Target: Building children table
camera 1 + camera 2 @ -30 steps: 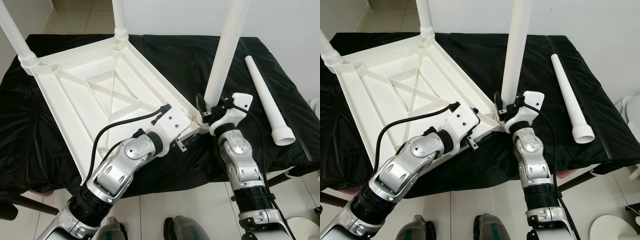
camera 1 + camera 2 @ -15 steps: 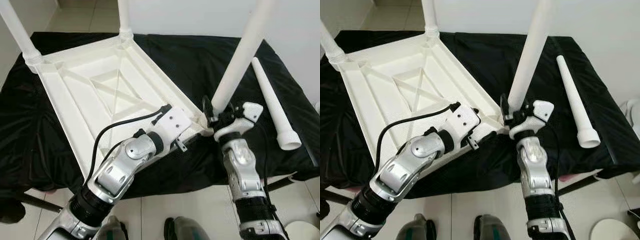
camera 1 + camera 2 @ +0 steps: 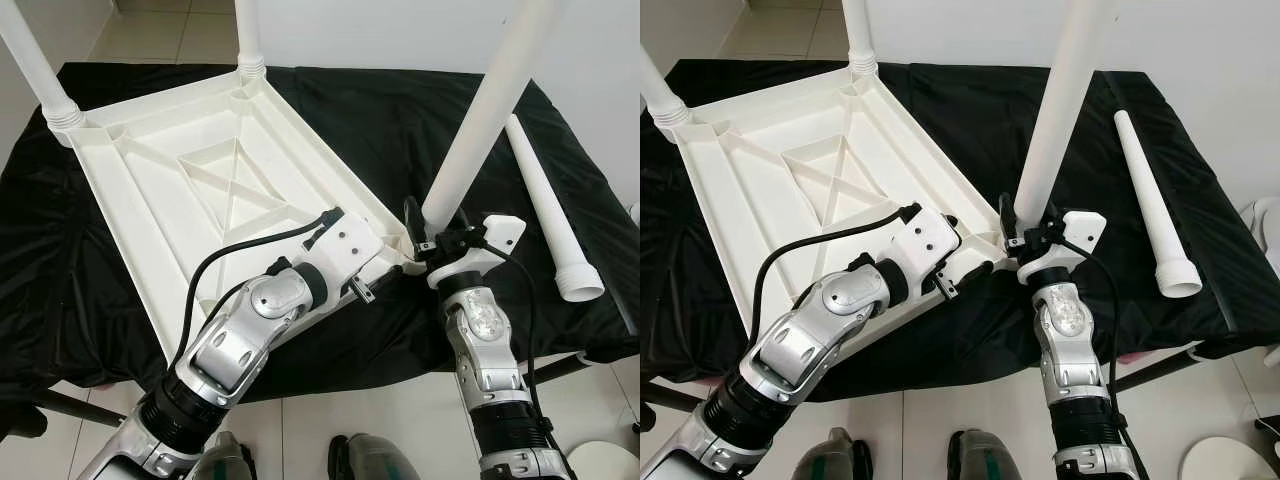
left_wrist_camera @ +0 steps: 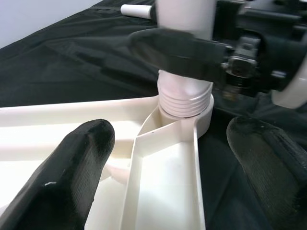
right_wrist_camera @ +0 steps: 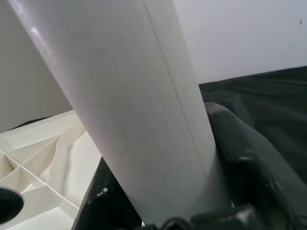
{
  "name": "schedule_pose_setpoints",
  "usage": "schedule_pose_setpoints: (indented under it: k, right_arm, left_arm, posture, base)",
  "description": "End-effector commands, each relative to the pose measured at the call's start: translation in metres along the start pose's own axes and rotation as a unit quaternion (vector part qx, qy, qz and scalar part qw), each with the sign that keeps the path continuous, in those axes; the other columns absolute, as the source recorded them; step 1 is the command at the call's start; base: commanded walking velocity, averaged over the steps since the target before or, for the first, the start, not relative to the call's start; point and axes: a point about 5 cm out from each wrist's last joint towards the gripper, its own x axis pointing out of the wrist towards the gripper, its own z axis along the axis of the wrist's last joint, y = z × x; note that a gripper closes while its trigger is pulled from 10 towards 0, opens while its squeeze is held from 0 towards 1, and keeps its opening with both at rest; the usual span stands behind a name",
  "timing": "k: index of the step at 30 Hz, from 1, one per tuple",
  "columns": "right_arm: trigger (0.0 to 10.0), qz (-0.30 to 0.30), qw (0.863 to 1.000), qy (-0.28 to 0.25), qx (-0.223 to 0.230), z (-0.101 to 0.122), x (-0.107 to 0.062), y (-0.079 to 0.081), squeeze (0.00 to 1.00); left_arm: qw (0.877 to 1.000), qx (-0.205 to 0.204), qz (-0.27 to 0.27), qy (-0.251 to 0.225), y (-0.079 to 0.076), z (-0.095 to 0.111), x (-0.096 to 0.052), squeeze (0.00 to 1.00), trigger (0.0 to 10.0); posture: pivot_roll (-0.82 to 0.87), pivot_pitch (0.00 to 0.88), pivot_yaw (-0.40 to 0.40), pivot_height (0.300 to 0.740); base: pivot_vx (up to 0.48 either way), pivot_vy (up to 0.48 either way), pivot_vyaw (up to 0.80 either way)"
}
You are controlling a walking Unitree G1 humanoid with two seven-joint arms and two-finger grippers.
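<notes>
A white plastic tabletop (image 3: 150, 200) lies upside down on a black-draped table (image 3: 350, 110). Two white legs (image 3: 247, 35) (image 3: 35, 65) stand in its far corners. My right gripper (image 3: 425, 225) is shut on a third leg (image 3: 480, 120) just above its lower end. This leg leans to the right, and its threaded end (image 4: 184, 98) sits at the near right corner socket (image 4: 204, 120). My left gripper (image 4: 170, 132) is open at that same corner, one finger (image 4: 76, 177) over the tabletop's inside and the other (image 4: 268, 167) over the cloth. A fourth leg (image 3: 545, 205) lies loose on the cloth at the right.
The draped table's front edge runs just below the tabletop, with white floor tiles (image 3: 380, 420) beneath it. A white wall stands behind the table. A round white object (image 3: 1230, 460) sits on the floor at the lower right.
The held leg leans further to the right than a second ago, and my right wrist has shifted a little with it. The view has shifted slightly. My left gripper stays at the corner.
</notes>
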Motion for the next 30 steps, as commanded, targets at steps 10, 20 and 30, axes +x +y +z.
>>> schedule_pose_setpoints:
  k: [10,20,30]
  right_arm:
    - [10.0,-0.019,0.992,0.118,0.03,-0.035,-0.012,0.001,0.0]
    - [10.0,-0.032,0.982,0.175,0.064,-0.029,0.018,-0.007,0.0]
    - [10.0,-0.038,0.981,0.183,0.058,-0.033,0.015,-0.011,0.0]
  left_arm:
    - [1.0,0.008,-0.014,-0.005,0.0,0.004,0.0,0.0,10.0]
    - [1.0,0.011,-0.017,-0.005,-0.001,0.004,0.0,0.0,10.0]
    - [1.0,0.011,-0.016,-0.006,-0.002,0.004,0.0,0.0,10.0]
  posture:
    - [-0.1,0.067,-0.008,0.74]
    - [-0.09,0.057,-0.008,0.74]
    - [-0.09,0.052,-0.018,0.74]
  base:
    - [0.0,0.0,0.0]
    - [0.0,0.0,0.0]
    - [0.0,0.0,0.0]
